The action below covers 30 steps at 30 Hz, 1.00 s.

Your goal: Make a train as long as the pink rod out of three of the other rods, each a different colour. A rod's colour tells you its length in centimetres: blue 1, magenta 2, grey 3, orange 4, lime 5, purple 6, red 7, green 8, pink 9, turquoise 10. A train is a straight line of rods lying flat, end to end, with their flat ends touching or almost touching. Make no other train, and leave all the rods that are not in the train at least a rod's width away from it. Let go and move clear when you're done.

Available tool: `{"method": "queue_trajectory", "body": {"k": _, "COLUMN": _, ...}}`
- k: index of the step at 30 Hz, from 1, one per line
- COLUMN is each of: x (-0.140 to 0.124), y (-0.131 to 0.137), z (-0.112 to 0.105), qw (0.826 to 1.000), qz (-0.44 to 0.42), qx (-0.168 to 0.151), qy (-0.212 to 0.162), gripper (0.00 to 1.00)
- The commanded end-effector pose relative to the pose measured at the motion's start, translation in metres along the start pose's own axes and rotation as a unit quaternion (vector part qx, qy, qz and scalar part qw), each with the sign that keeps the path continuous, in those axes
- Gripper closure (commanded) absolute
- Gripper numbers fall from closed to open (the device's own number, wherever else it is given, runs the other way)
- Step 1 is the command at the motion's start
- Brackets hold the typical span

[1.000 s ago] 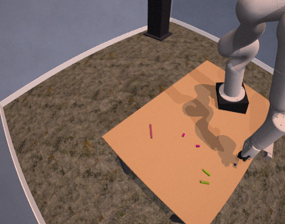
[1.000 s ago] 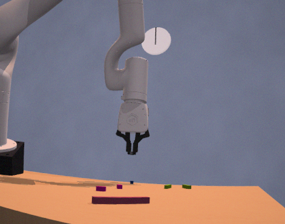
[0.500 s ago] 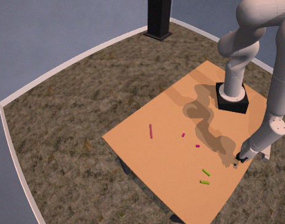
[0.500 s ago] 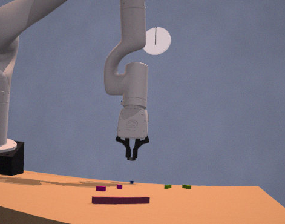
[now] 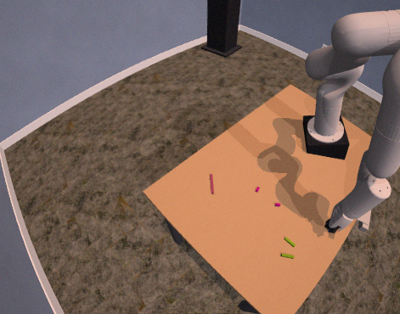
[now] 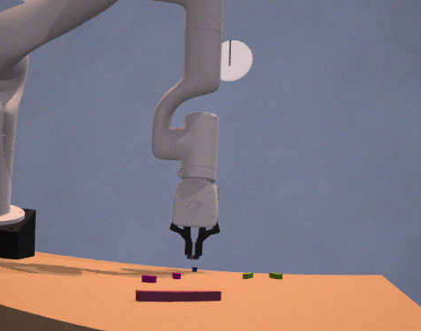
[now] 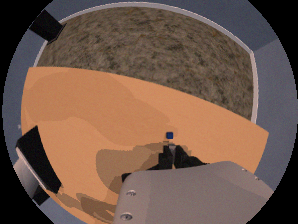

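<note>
Gripper point(image 6: 193, 253) pointing straight down | clamping grey rod point(image 6: 193, 258) | low, near blue rod point(image 6: 194, 269)

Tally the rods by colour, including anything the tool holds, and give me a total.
Pink rod: 1
Magenta rods: 2
Lime rods: 2
Blue rod: 1
Grey rod, pinched in the tool and barely visible: 1
Total: 7
</note>
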State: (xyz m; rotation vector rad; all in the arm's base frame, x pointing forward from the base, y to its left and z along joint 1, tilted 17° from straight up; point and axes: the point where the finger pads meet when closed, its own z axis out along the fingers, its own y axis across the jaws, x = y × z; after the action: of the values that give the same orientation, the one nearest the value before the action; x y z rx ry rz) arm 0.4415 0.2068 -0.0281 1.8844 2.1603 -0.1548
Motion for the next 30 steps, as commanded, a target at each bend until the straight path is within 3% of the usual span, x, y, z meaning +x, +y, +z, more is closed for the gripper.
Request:
{"method": "queue_trajectory", "body": {"k": 1, "x": 0.0005, "y": 0.0018, "z": 0.0132, "qw": 1.000, "qz": 0.001, "qx": -0.004, "qy": 0.000, "gripper": 0.96}}
{"method": "queue_trajectory", "body": {"k": 30, "x": 0.0005, "y": 0.0018, "z": 0.0160, "qw": 1.000, "qz": 0.001, "qx": -0.004, "qy": 0.000, "gripper": 0.96}}
